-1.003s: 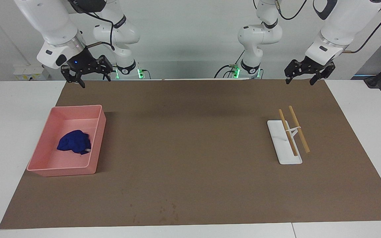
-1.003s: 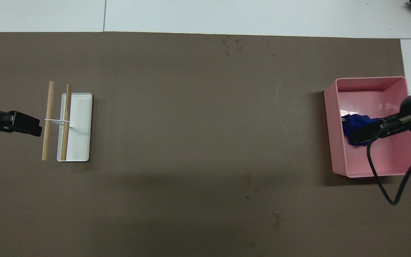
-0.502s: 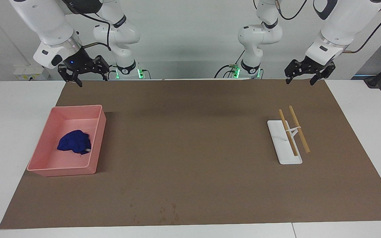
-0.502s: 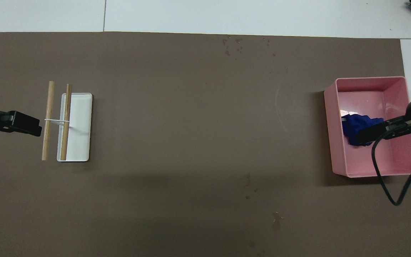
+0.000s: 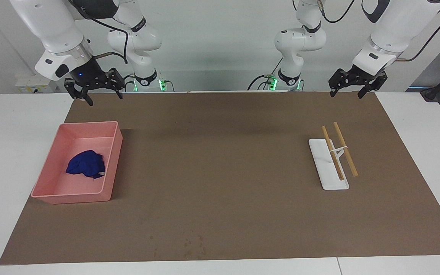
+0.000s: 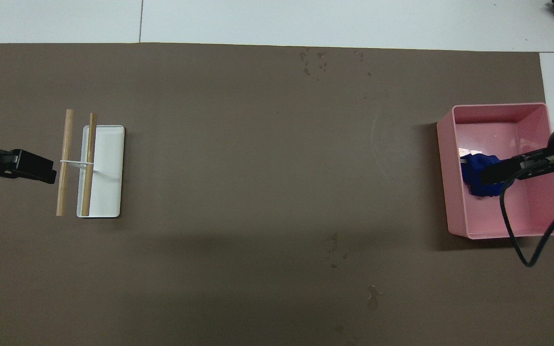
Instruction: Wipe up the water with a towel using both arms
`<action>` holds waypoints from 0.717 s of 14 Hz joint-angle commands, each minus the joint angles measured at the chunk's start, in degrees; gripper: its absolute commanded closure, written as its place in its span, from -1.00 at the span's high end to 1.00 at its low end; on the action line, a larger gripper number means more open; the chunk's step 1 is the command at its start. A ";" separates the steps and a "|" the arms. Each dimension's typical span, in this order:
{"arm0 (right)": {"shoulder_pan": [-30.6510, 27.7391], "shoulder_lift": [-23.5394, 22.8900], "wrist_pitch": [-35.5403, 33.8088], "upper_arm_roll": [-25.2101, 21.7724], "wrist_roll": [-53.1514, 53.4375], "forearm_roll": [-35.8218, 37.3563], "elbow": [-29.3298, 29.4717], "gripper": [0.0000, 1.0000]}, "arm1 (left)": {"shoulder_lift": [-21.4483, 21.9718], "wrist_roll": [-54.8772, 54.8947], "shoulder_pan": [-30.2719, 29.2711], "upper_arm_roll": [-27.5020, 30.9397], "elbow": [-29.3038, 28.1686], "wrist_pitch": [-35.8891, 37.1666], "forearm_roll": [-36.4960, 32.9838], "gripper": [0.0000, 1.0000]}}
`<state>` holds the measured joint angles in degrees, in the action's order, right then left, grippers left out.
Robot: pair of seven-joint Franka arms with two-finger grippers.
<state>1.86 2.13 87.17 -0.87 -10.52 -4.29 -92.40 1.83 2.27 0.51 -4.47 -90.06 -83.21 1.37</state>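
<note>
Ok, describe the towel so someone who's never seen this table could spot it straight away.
Find the pink tray on the brown mat, toward the right arm's end of the table. The towel lies crumpled inside it on the tray floor. It is the only deep blue, soft thing here, with a tiny white tag at its edge.

Small royal-blue fabric towel (image 6: 474, 174) partly covered overhead by the raised black right gripper (image 6: 491, 174), both white arms cut off at frame edges
</note>
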 commanded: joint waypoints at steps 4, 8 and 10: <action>-0.01 0.51 1.43 -0.45 0.15 -0.11 -1.21 1.00 | 1.60 0.54 0.11 0.16 -1.61 0.33 -0.76 1.00; 0.08 0.51 2.22 -0.36 0.15 2.44 -1.38 1.00 | 1.60 0.54 0.11 0.16 -1.61 0.33 -0.76 1.00; 0.25 0.51 3.00 -0.36 -0.02 4.53 -1.38 1.00 | 1.60 0.54 0.11 0.16 -1.61 0.33 -0.76 1.00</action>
<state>1.87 2.13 88.38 -1.19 -10.52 -2.13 -92.76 1.84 2.27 0.51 -4.47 -90.06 -83.19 1.37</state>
